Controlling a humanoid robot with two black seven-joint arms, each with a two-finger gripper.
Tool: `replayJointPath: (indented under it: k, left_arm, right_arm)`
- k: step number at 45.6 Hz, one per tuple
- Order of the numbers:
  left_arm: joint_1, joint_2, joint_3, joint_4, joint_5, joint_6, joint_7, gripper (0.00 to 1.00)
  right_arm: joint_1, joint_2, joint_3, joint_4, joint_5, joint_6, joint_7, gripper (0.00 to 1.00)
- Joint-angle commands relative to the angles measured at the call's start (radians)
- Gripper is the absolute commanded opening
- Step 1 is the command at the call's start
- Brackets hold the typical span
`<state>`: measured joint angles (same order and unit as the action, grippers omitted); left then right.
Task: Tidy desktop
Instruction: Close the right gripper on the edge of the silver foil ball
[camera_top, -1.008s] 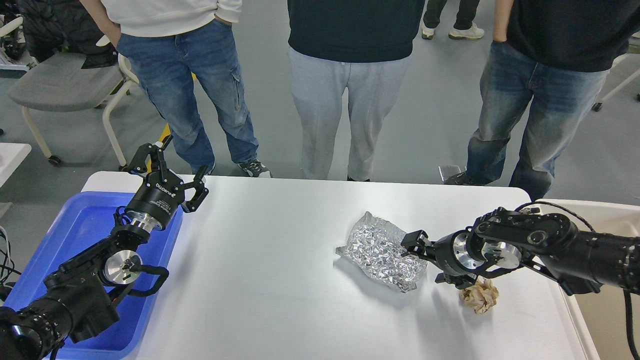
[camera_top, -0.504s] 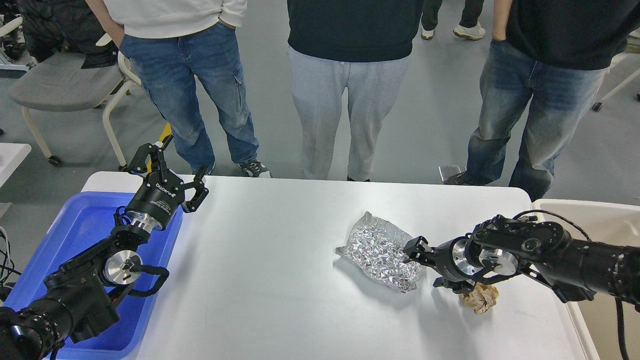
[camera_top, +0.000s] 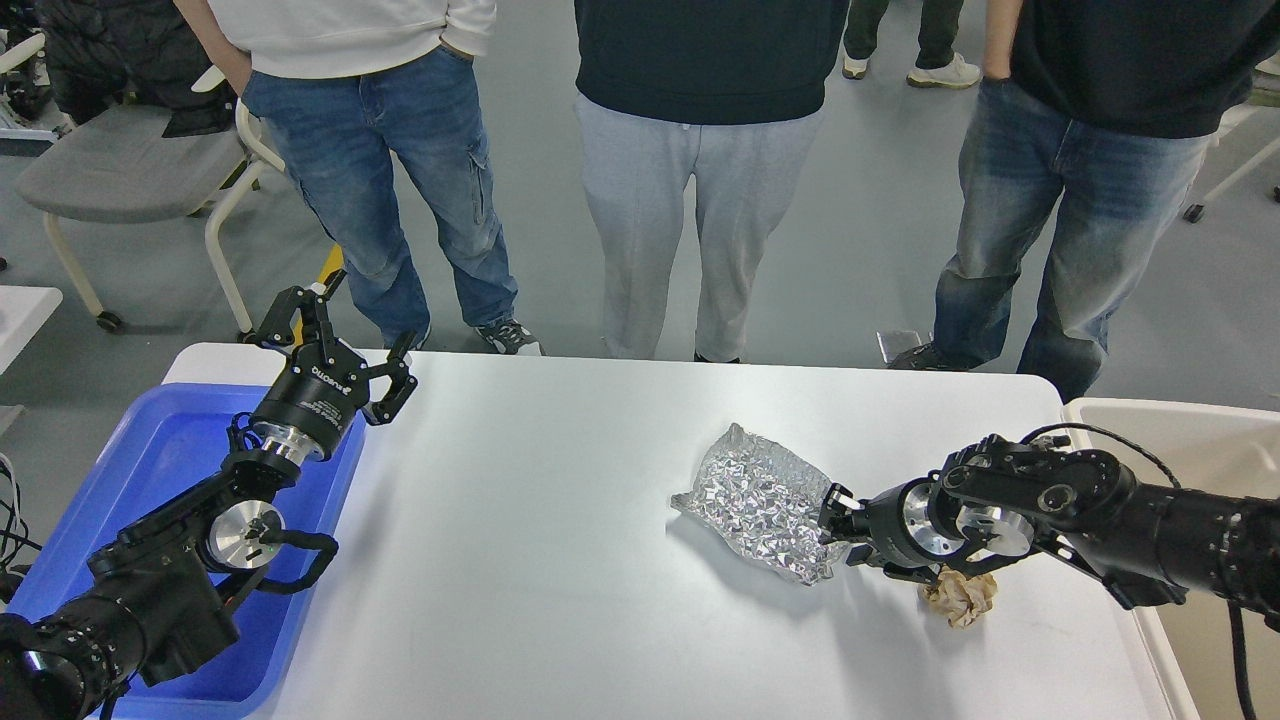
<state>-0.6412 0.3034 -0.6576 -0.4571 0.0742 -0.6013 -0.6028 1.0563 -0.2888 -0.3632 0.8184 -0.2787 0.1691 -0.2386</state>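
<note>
The right gripper (camera_top: 836, 515) is seen pinching the edge of a crinkled foil bag (camera_top: 765, 500); so thin a grip may slip or tear. A paper ball (camera_top: 960, 597) lies just beside. The left gripper (camera_top: 335, 345) is held spread above the white desktop (camera_top: 540, 520), ringed by onlookers.

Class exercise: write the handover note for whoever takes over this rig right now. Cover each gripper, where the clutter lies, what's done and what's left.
Left gripper: open, empty, raised by the blue tray.
Right gripper: at the right edge of the silver foil bag; whether it has closed on it is unclear.
Crumpled paper ball lies on the desktop under the right wrist.
Done: nothing cleared yet.
Left: foil bag and paper ball; beige bin stands right.
</note>
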Motion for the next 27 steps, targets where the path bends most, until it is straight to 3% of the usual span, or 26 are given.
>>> replayJointPath:
  k: [1, 27]
  left_arm:
    - [0.000, 0.000, 0.000, 0.000, 0.001, 0.000, 0.001, 1.00]
    - [0.000, 0.000, 0.001, 0.000, -0.001, 0.000, 0.000, 1.00]
  right_arm:
    - [-0.001, 0.010, -0.003, 0.002, -0.030, 0.003, 0.002, 0.00]
    - [0.004, 0.008, -0.006, 0.005, -0.034, 0.003, 0.004, 0.00]
